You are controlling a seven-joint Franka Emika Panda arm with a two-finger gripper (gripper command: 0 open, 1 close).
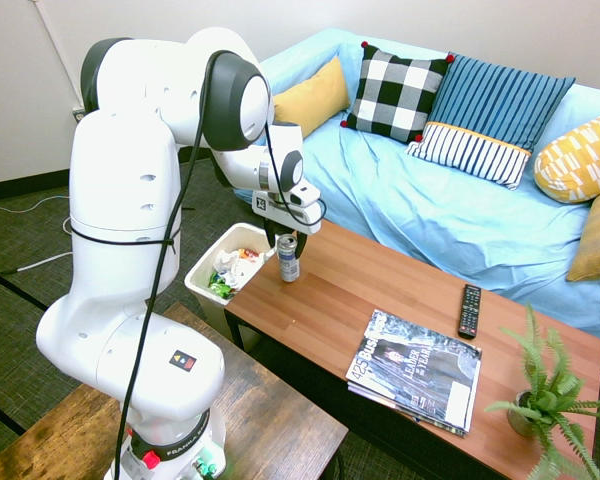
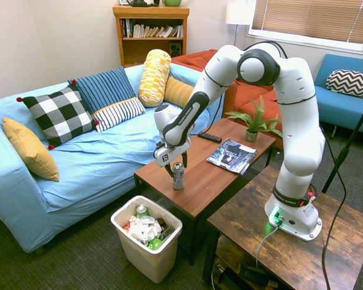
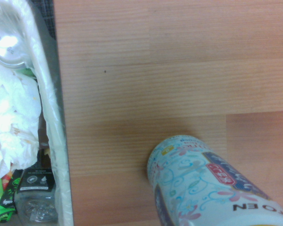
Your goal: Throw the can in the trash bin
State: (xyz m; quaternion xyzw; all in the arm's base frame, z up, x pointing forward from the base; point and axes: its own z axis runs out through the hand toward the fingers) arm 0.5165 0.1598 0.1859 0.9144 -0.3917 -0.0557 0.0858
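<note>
Wrist view cuts off the can (image 3: 203,188) at its near end, my gripper (image 2: 173,167) spread apart above it, trash bin (image 2: 163,254) holding crumpled paper (image 2: 144,228), green wrappers (image 2: 155,243).

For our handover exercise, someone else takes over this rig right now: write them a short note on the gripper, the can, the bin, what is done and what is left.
Gripper: open, pointing down right over the can, fingers either side of its top; no grip visible.
Can: upright on the coffee table, near the end by the bin.
Bin: on the floor below that table end, already holding paper, wrappers and another can.
Done: approach to the can.
Left: close on the can, lift it, carry it over the table edge, drop it in the bin.
</note>
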